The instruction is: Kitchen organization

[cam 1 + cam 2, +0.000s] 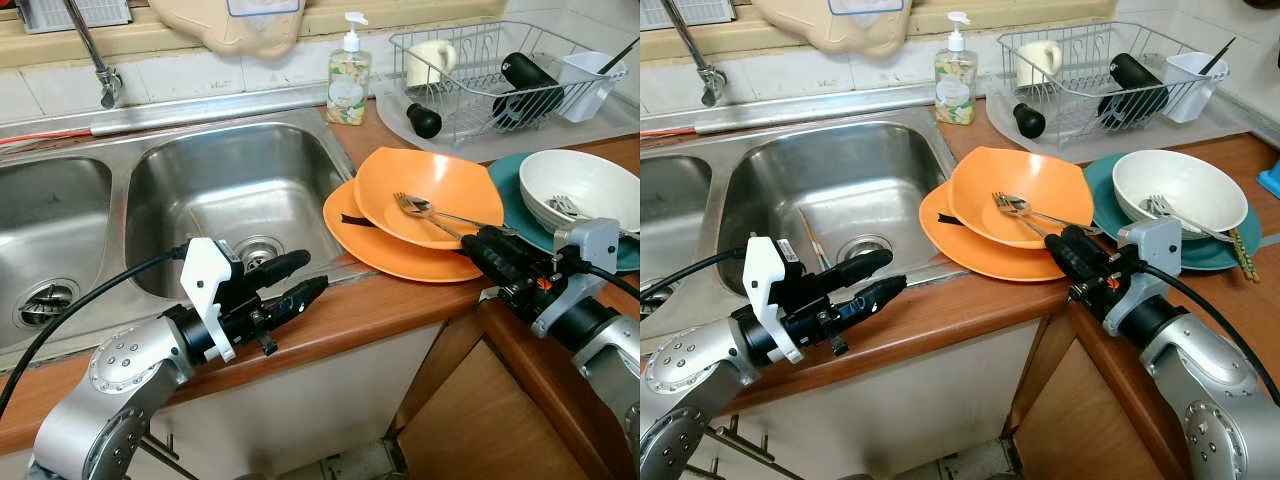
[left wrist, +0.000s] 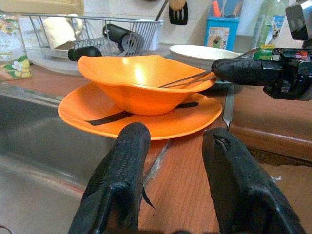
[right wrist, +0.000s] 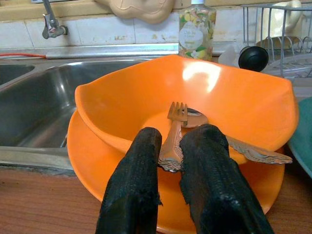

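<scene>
The right gripper [image 3: 170, 156] is closing its two black fingers on the handle end of a silver metal fork [image 3: 176, 127], whose tines are lying in the orange square bowl [image 1: 425, 180] right of the middle. The fork's long line is running straight out from those fingers toward the steel sink [image 1: 210, 200]. The left gripper [image 1: 292, 278] is waiting farther off at lower left, over the wooden counter edge [image 1: 360, 315], with its fingers apart and holding nothing.

We find no legible text, brand, number or sign. The soap bottle [image 1: 348, 85] on the counter [image 1: 400, 310] carries a floral label, its lettering too small to read. The blue box [image 2: 222, 33] and green bottle [image 2: 271, 25] show printed graphics, also unreadable.
</scene>
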`<state>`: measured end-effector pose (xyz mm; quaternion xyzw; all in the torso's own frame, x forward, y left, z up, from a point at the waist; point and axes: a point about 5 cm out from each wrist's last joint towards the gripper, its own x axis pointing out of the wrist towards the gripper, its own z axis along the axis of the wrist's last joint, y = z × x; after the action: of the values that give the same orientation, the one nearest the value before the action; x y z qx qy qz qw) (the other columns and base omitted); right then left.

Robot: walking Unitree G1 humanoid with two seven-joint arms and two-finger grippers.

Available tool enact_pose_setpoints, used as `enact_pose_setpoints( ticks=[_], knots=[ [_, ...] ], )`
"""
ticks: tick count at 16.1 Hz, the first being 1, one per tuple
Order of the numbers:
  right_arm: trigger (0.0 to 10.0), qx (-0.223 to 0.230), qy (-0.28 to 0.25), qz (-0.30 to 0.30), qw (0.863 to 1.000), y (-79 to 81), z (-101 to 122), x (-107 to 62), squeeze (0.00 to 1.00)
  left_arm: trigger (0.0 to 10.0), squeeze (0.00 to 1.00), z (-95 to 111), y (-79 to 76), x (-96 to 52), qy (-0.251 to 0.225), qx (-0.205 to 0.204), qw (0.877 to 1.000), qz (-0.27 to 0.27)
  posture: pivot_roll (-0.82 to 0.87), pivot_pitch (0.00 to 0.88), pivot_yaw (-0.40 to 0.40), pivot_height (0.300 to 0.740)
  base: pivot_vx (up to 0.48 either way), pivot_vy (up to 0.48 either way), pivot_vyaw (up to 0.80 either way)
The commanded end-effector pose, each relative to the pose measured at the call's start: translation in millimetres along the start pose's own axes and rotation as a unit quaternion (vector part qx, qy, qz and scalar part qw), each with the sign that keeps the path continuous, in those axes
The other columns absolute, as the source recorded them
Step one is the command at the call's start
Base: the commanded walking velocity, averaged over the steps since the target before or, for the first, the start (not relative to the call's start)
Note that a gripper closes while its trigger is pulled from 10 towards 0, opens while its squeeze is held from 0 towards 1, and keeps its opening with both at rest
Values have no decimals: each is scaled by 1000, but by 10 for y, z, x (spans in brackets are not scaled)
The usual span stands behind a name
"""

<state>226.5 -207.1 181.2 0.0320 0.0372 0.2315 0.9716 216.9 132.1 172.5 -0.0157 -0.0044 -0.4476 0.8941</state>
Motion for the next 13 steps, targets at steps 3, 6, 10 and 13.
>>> enact_pose_setpoints(
  ticks=[3, 6, 10, 13],
  knots=[
    [0, -4, -9, 7, 1000, -8, 53, 13, 0, 10000, 0, 40, -25, 0, -5, 8, 1000, -4, -43, 0, 19, 740, 0, 0, 0],
    [0, -11, -31, 34, 999, 45, 196, 25, 0, 10000, 0, 60, -13, 12, -4, 20, 1000, 2, -44, 0, 18, 740, 0, 0, 0],
    [0, -34, -52, 71, 996, 135, 399, 82, 0, 10000, 0, 150, 71, 54, -10, 69, 997, 25, -43, 0, 12, 740, 0, 0, 0],
    [0, -57, -52, 115, 990, 260, 502, 164, 0, 10000, 0, 244, 155, 140, -11, 158, 986, 43, -45, 0, 4, 740, 0, 0, 0]
  ],
)
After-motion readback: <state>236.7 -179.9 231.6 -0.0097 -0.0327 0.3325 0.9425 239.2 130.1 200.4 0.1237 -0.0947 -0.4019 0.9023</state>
